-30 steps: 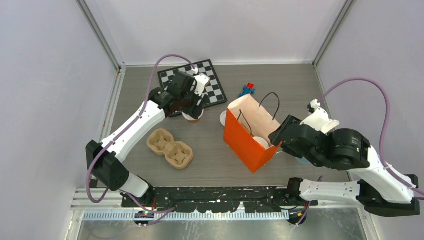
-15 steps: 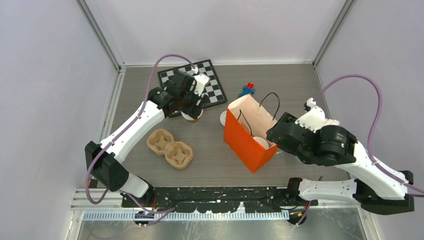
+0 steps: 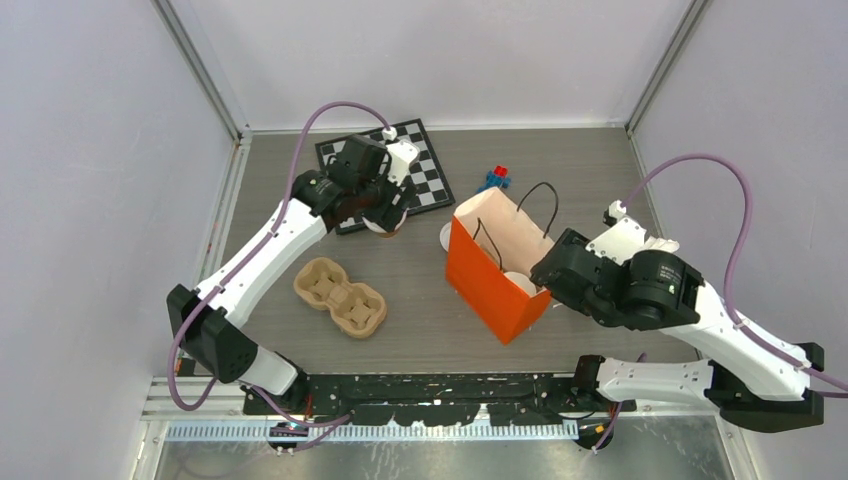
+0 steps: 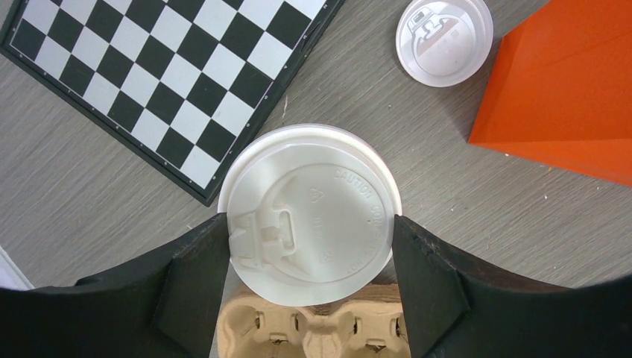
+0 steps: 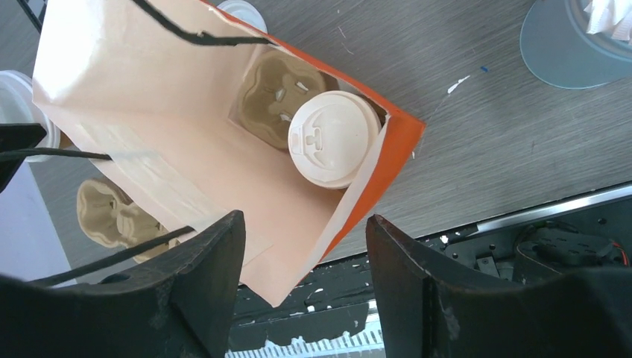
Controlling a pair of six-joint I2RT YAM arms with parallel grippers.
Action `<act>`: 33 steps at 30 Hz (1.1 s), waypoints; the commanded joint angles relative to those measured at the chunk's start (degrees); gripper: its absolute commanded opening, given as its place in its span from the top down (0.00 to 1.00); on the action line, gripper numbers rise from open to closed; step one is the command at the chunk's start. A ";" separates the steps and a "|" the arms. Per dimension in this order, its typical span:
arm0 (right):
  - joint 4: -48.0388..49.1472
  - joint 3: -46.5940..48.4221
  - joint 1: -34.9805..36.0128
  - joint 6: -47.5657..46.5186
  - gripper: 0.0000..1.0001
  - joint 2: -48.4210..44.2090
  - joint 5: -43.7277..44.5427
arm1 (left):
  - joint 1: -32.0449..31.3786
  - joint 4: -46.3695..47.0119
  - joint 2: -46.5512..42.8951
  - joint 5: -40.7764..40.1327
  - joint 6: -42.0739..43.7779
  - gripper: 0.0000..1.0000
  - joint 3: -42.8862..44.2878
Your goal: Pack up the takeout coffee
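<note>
One takeout coffee cup [image 4: 309, 216], brown with a white lid, sits between the fingers of my left gripper [image 4: 309, 231], which press on both sides of its lid. From above, this cup [image 3: 386, 226] is by the chessboard's near edge, under my left gripper [image 3: 385, 215]. A second lidded cup [image 5: 333, 139] stands inside the orange paper bag [image 5: 149, 112], on a pulp tray [image 5: 276, 89] at the bag's bottom. My right gripper [image 5: 305, 224] hangs open above the bag's near corner, holding nothing. From above, it [image 3: 548, 280] is at the bag's [image 3: 490, 285] right edge.
A tan pulp cup tray [image 3: 340, 297] lies near the left arm. A chessboard [image 3: 425, 180] lies at the back. A loose white lid [image 4: 443, 41] is left of the bag, and small blue and red bricks [image 3: 493, 180] are behind it. A pale blue tumbler [image 5: 581, 37] stands right of the bag.
My left gripper has shifted a little toward the back with the cup in it. The right arm has turned a little over the bag's near corner.
</note>
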 commanded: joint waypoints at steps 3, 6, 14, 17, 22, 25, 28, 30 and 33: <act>-9.29 2.24 -2.90 -0.84 0.34 0.19 -0.18 | -0.33 0.64 -1.29 -0.93 1.18 0.38 0.70; -9.13 0.77 -4.14 -0.86 0.33 0.04 -0.13 | -0.30 0.59 -1.23 -0.60 0.79 0.39 1.09; -4.94 -0.13 -4.54 -3.97 0.35 3.74 -0.30 | -0.30 -0.01 -1.13 -0.40 -0.35 0.38 3.05; -4.04 -0.68 -4.68 -4.45 0.41 4.17 -1.03 | -0.34 0.09 -1.10 0.39 -1.21 0.38 3.83; -1.40 -2.53 -5.02 -4.75 0.56 3.05 -2.40 | -0.35 -0.73 -1.68 0.45 -1.88 0.39 4.42; -0.66 -2.13 -4.97 -5.92 0.67 3.23 -2.58 | -0.33 -1.75 -2.41 0.39 -2.98 0.39 4.83; 1.85 -1.48 -5.03 -9.02 0.79 3.01 -3.07 | -0.30 -2.42 -3.61 0.84 -4.33 0.40 5.05; 3.82 -1.25 -5.01 -12.00 0.83 2.95 -3.45 | -0.32 -3.29 -4.06 0.83 -4.65 0.41 5.77; 8.15 -1.05 -5.03 -18.13 0.84 3.24 -5.26 | -0.34 -4.85 -4.64 0.91 -6.52 0.41 7.56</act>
